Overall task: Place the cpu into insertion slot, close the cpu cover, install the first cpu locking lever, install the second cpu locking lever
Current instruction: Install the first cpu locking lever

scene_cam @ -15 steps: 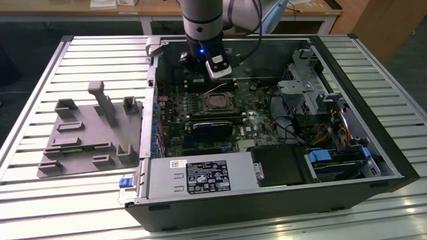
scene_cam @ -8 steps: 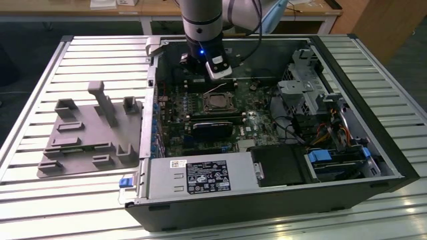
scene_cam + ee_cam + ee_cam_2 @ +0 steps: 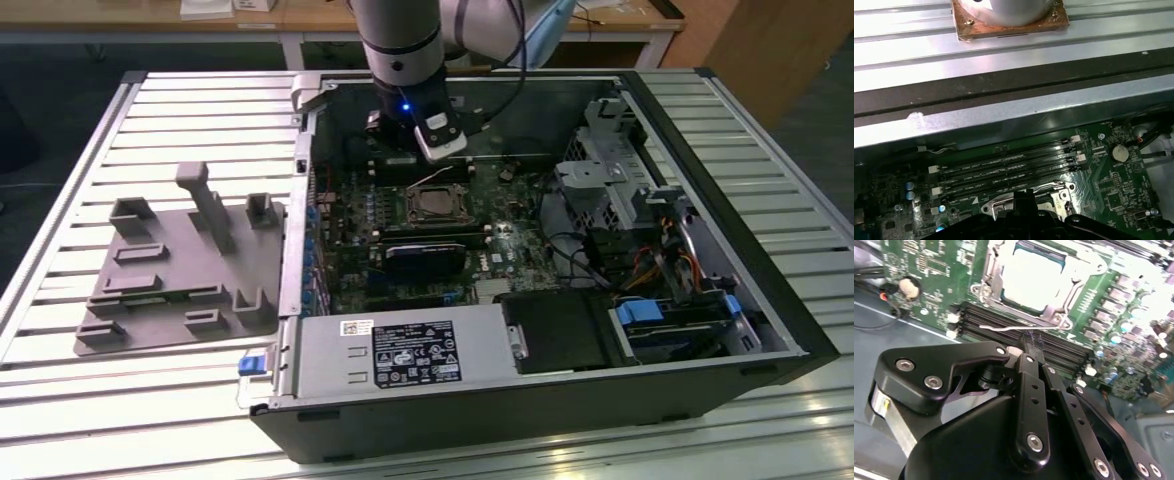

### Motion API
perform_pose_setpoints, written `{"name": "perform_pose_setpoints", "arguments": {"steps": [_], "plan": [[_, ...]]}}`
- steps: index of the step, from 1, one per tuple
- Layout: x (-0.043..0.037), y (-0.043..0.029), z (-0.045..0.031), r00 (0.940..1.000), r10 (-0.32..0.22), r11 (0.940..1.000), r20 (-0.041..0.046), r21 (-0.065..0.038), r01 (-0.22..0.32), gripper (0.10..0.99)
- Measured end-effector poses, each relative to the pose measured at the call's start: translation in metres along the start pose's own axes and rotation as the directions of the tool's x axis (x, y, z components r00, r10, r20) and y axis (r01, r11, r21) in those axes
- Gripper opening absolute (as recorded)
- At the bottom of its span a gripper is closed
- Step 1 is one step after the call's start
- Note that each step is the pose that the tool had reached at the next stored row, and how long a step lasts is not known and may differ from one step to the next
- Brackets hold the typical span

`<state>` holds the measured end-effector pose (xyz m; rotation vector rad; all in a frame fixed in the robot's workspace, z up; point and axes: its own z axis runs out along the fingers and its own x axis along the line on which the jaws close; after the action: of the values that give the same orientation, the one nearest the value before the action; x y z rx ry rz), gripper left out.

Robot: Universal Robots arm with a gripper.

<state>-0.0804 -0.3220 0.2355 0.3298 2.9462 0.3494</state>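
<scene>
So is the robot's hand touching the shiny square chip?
Apart. In the second wrist view the hand ends by the thin wire lever, with the cpu cover showing between it and the cpu.

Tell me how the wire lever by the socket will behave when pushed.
The lever is a thin bare wire rod, so it will probably flex and spring rather than stay rigid. Its shiny metal looks slippery; the hand, close by its middle, might slide off. One end seems to reach a corner of the cover, so it likely pivots instead of lifting free.
</scene>
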Motion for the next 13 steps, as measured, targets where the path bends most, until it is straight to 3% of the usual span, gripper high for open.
{"name": "perform_pose_setpoints", "arguments": {"steps": [5, 9, 13], "plan": [[0.0002, -0.0004, 0.0018, 0.9991, -0.009, 0.9999, 0.0419, -0.010, 0.010, 0.106], [0.0005, -0.0012, 0.0048, 0.9986, -0.011, 0.9999, 0.0526, -0.013, 0.011, 0.106], [0.0006, -0.0016, 0.0067, 0.9979, 0.021, 0.9997, 0.0613, -0.008, -0.021, 0.106]]}}
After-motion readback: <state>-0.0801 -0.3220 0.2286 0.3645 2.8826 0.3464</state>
